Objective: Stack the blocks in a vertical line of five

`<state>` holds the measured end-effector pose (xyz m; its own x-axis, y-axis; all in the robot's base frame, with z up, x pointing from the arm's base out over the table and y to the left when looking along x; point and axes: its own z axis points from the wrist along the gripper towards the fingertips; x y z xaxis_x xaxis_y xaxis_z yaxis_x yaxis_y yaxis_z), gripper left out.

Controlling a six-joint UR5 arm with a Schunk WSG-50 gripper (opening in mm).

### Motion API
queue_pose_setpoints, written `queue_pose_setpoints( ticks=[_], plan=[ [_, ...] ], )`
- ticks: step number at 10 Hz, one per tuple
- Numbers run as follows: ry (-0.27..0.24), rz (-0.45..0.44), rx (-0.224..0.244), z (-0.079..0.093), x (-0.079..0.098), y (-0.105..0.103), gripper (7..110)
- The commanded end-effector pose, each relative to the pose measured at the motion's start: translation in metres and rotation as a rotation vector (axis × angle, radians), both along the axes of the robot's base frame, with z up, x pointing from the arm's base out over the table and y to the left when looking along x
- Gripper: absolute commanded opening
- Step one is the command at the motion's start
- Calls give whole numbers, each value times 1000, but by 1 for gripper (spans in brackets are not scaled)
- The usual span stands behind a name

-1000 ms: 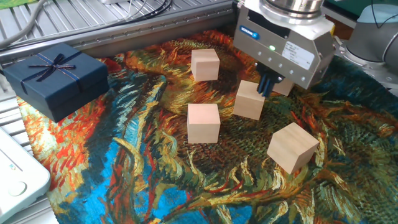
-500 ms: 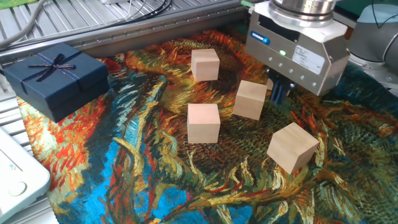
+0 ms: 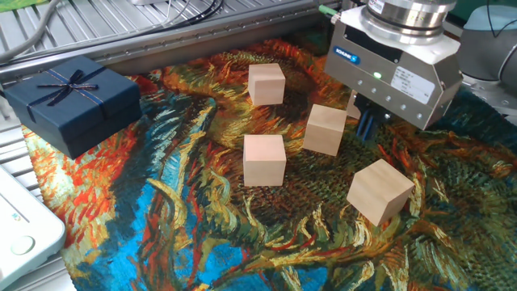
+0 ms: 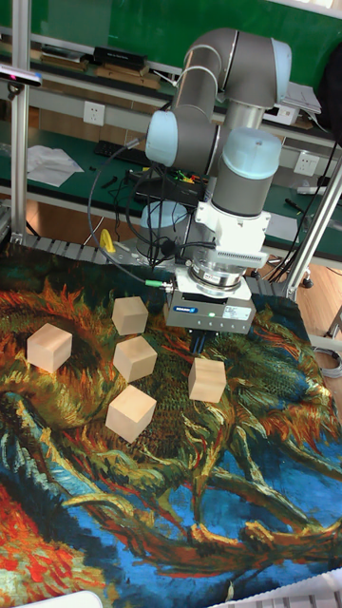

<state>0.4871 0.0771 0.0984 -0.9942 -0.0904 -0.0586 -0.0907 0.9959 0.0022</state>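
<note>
fingers: state hidden, cannot tell | gripper (image 4: 206, 334) low over the cloth (image 3: 202, 226), above one of the blocks (image 4: 206, 379) | blocks: five, all single, scattered apart | stack: none begun, all five left

I'm working in what looks like a robotics lab: an industrial arm (image 4: 223, 85) is mounted at a desk (image 3: 121, 28) framed in ribbed aluminium rails, with cables (image 4: 114, 204) trailing across it. Behind it I see a green wall (image 4: 114, 24) with sockets (image 4: 93, 113), a shelf (image 4: 85, 81) of gear and loose papers (image 4: 47, 163). A painted-pattern cloth (image 3: 161, 234) covers the work surface.
</note>
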Motion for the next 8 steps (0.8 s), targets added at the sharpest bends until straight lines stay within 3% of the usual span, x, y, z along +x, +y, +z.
queue_pose_setpoints(
  ticks=[1,5,6,7,8],
  plan=[
    [-20,-59,28,0,4,6,7],
    [-48,-90,47,2,12,9,7],
    [-40,-91,16,3,13,-2,7],
    [-7,-34,-37,3,10,-24,7],
    [4,5,-28,2,10,-33,7]
  ],
)
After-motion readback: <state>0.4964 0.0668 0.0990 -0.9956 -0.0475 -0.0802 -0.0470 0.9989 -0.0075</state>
